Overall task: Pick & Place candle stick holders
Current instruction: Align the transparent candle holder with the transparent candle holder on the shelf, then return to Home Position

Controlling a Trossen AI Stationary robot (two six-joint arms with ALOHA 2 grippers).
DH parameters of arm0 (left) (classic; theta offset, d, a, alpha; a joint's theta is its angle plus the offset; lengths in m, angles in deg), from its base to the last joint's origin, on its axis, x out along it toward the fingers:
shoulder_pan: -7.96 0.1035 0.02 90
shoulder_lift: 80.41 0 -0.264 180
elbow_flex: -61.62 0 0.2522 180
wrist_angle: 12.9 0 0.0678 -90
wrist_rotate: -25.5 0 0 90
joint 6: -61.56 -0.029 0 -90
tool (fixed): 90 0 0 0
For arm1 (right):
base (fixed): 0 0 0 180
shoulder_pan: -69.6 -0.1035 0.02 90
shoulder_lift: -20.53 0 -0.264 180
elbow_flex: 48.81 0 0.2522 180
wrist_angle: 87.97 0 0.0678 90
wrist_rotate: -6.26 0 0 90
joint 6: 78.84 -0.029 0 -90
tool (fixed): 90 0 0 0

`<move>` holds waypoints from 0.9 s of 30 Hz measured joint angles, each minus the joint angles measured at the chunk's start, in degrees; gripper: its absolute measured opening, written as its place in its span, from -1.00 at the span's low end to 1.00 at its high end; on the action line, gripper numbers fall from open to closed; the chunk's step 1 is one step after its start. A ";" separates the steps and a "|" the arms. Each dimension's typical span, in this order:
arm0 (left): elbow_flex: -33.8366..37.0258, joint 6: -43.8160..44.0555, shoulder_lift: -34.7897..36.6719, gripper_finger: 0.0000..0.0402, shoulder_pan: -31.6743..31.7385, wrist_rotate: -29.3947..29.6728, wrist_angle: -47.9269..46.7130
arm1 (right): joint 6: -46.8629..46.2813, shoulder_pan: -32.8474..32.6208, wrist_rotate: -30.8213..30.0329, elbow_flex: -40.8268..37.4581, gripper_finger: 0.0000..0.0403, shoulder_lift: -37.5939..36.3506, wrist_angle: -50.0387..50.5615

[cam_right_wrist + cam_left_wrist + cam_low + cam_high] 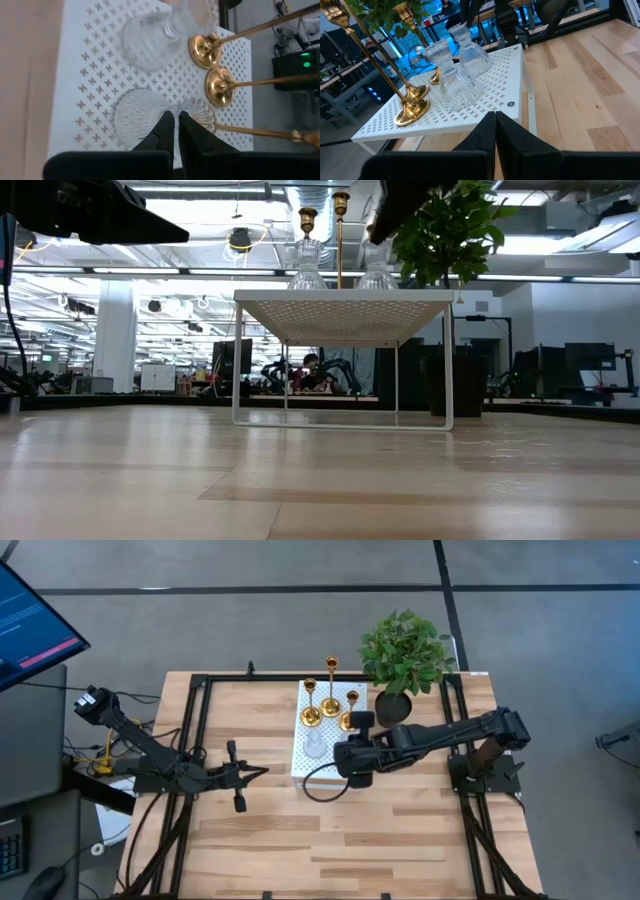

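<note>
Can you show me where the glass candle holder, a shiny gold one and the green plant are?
Clear ribbed glass candle holder [456, 85], left wrist view, its bell-shaped body.
Shiny gold candle stick holder [411, 110], left wrist view, its round base.
Green leafy plant in a black pot [405, 650], high view, its leaves.

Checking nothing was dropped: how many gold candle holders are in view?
3, all upright on the white perforated stand: one near its left edge, the tallest in the middle toward the back, one by the right edge, beside the plant.

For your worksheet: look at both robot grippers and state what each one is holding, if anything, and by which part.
Nothing is held. The left gripper is shut on air, short of the white perforated stand. The right gripper is shut above a clear glass holder, not around it.
</note>
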 joint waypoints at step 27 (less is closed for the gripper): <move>0.00 0.00 0.00 -0.96 -0.02 0.00 0.00 | 2.91 -0.68 -0.06 3.96 -0.44 -0.17 0.38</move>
